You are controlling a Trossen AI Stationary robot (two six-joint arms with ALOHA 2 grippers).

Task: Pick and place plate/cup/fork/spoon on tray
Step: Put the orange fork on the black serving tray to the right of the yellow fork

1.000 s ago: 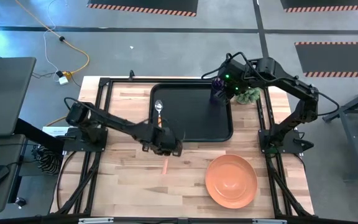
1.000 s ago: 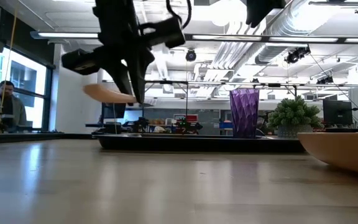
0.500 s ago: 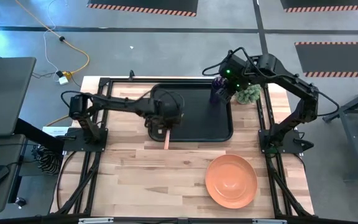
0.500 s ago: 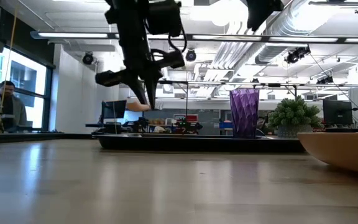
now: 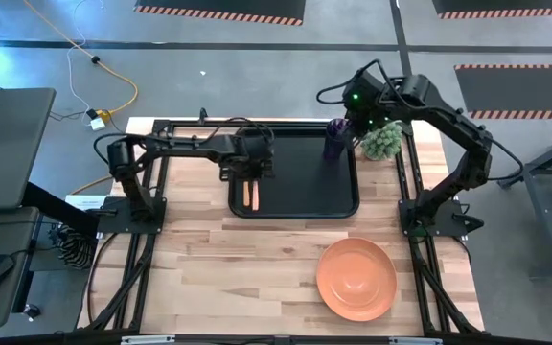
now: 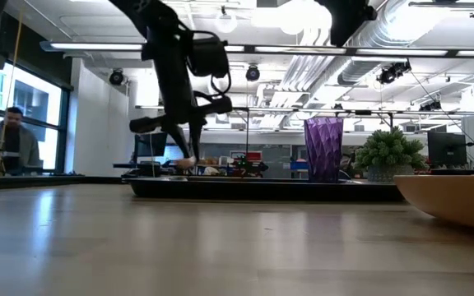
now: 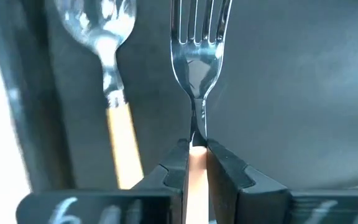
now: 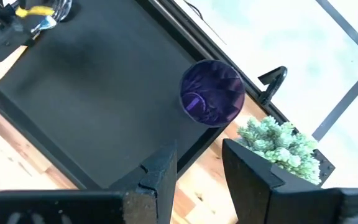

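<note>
My left gripper (image 5: 248, 174) is low over the left part of the black tray (image 5: 305, 196) and is shut on the fork (image 7: 196, 74), whose tines point ahead of the fingers. The spoon (image 7: 107, 68) lies in the tray beside the fork. The purple cup (image 5: 333, 139) stands upright in the tray's far right corner. My right gripper (image 8: 197, 165) hangs open and empty above the cup, touching nothing. The orange plate (image 5: 356, 278) lies on the table near its front right. My left gripper pinches the fork's orange handle (image 7: 196, 160) between its two fingers, at the end by the metal neck. The fingers point nearly straight down over the tray (image 6: 183, 156). The fork sits about level, close over the tray floor; I cannot tell whether it touches.
A bushy green plant (image 5: 383, 142) stands just outside the tray's far right corner, beside the cup. Bare wood (image 5: 209, 278) lies between the tray and the table's near edge, left of the plate. A person (image 6: 11, 140) sits in the room beyond the table.
My left gripper has carried the fork from over the bare table, toward the far edge, in over the tray's left part, and has come down beside the spoon. My right gripper has drawn off from the cup toward the far right; the cup stays upright in the tray.
</note>
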